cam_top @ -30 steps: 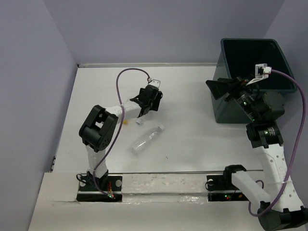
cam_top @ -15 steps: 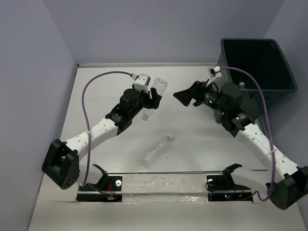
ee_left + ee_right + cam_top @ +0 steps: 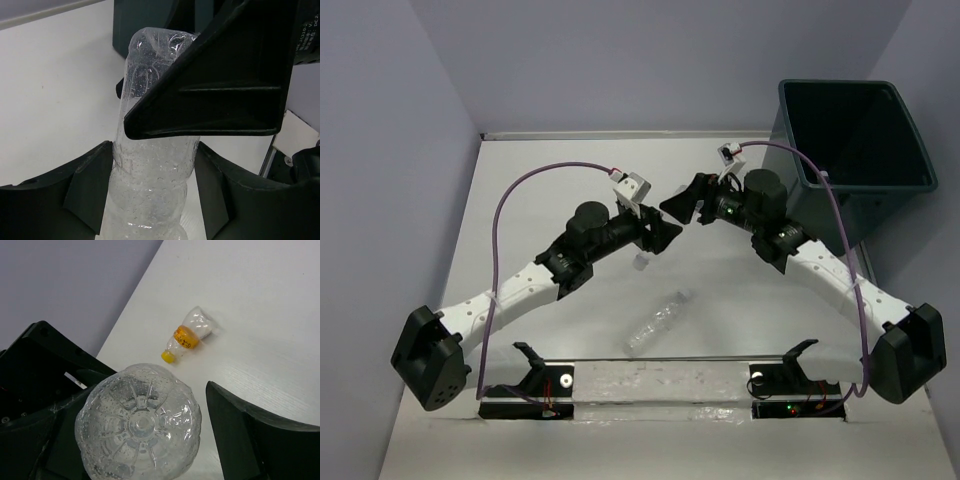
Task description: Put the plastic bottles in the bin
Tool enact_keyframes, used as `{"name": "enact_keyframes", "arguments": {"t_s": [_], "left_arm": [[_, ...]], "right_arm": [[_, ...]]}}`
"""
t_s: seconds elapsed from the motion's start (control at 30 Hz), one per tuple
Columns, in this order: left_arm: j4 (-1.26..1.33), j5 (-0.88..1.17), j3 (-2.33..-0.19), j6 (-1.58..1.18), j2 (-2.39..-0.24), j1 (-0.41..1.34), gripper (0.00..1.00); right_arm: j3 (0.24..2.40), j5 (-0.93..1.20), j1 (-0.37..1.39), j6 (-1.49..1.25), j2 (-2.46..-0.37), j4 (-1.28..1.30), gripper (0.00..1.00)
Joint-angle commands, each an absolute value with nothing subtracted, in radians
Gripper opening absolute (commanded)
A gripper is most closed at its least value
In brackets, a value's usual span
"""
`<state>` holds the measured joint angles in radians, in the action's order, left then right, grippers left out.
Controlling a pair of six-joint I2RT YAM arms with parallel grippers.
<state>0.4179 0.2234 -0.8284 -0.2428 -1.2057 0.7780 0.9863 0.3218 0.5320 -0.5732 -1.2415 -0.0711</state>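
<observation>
Gripper on the left arm [image 3: 655, 233] is clamped around a clear bottle [image 3: 155, 160] and holds it in the air above the middle of the table [image 3: 520, 200]. The bottle's long axis points at the right arm, base first. The right gripper [image 3: 678, 203] meets it head-on with jaws spread wide either side of the base, not closed on anything. This looks like a handover, and the right arm is far nearer the bin [image 3: 850, 130] at the far right.

The right wrist view shows the base low and a little left of centre with a gap to one finger. It also shows a small yellow-capped bottle [image 3: 191, 334] lying on the table, which the top view does not show. Only the top view shows another clear bottle [image 3: 658, 323] lying loose near the front edge.
</observation>
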Motion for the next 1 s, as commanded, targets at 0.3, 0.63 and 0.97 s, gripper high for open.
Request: {"name": "enact_keyframes", "arguments": {"t_s": [0.3,0.63,0.97], "left_arm": [[0.319,0.201,-0.735,-0.279,-1.045,0.813,0.99],[-0.058,-0.045,-0.666,-0.449,-0.974,1.032,0.99],[-0.400,-0.322,-0.764,-0.581,-1.159,1.201,0.99]], "right_arm": [[1.261,-0.061,0.538,-0.387,-1.158,-0.005,0.35],[1.621,-0.671,0.396,0.127,-1.120,0.060,0.30],[1.557,-0.761,0.130,0.158,-1.219,0.134,1.00]]}}
